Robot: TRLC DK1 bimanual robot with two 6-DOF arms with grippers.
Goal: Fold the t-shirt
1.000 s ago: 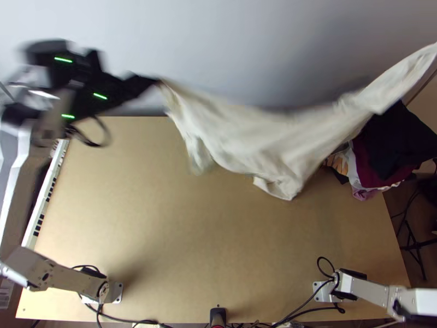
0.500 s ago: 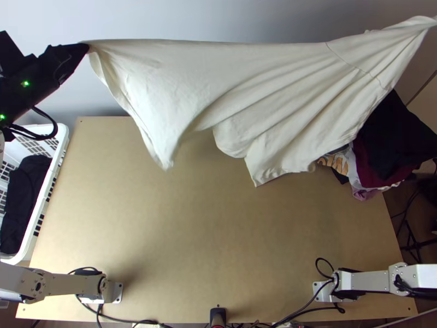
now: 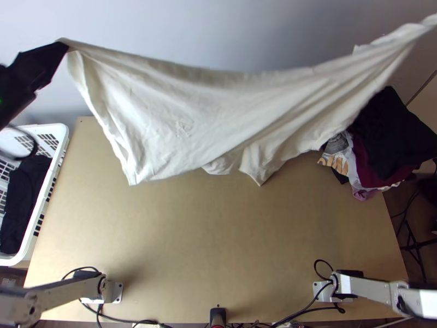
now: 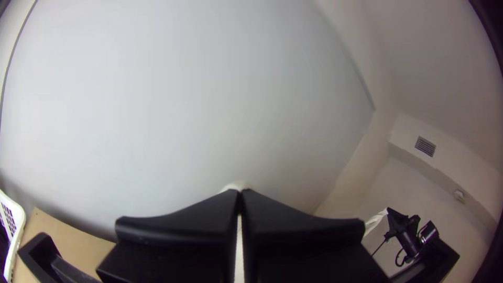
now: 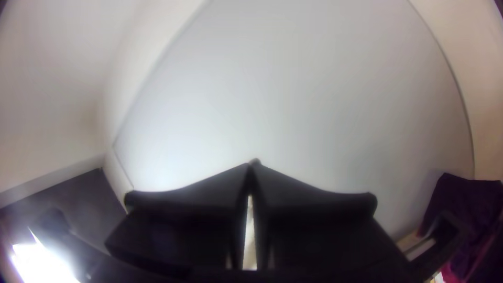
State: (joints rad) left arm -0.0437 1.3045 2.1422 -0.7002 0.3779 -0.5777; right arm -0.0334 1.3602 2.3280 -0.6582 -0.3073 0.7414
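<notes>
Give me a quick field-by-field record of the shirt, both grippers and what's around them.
garment: cream t-shirt, unfolded
state: strung between both grippers, upper edge sagging, lower corners hanging
left gripper: fingers shut on one end of the shirt
right gripper: fingers shut on the other end
table contact: cannot tell
table: light wood, below the shirt
left side: white basket with dark cloth inside
right side: heaped clothes, black on top
fold: not yet started

Room above near tabletop (image 3: 213,240), t-shirt (image 3: 218,115) spanning far side, clothes heap (image 3: 390,136) far right
</notes>
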